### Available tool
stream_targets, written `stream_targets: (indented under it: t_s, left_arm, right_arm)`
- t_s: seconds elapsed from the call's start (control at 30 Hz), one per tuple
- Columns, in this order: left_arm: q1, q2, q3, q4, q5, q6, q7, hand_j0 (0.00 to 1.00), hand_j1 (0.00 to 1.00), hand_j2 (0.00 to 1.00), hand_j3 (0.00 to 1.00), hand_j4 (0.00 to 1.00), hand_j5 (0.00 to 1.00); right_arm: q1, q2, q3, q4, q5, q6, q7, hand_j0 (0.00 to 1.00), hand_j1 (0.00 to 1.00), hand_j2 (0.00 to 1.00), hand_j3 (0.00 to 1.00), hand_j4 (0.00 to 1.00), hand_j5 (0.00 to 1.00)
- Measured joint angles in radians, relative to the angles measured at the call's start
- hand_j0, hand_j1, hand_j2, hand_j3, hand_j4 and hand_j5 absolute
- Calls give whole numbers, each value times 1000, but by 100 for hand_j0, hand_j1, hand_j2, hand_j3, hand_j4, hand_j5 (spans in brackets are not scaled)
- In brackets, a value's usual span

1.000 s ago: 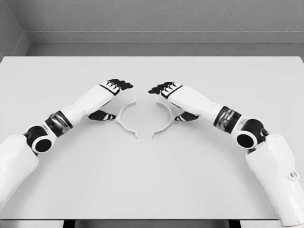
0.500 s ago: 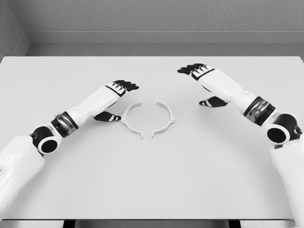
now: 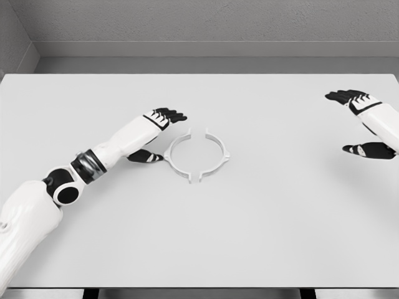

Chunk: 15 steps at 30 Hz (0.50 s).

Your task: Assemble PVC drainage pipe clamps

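The two clamp halves are now lying nearly closed into a ring mid-table, not yet mated; left hand is pushing the left half with its thumb, empty, fingers extended, while right hand is retreating, open.

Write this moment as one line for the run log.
left hand: open, beside clamp ring | right hand: open, far right, apart | clamp halves: form ring on table, small gaps remain
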Motion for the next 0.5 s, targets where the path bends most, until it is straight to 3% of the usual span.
stream_targets:
  t_s: [0.5]
  left_arm:
    - [0,-7,0,-8,0,0,0,100,100,100,100,100,100]
  right_arm:
    - [2,0,-6,5,-2,0,1,100,100,100,100,100,100]
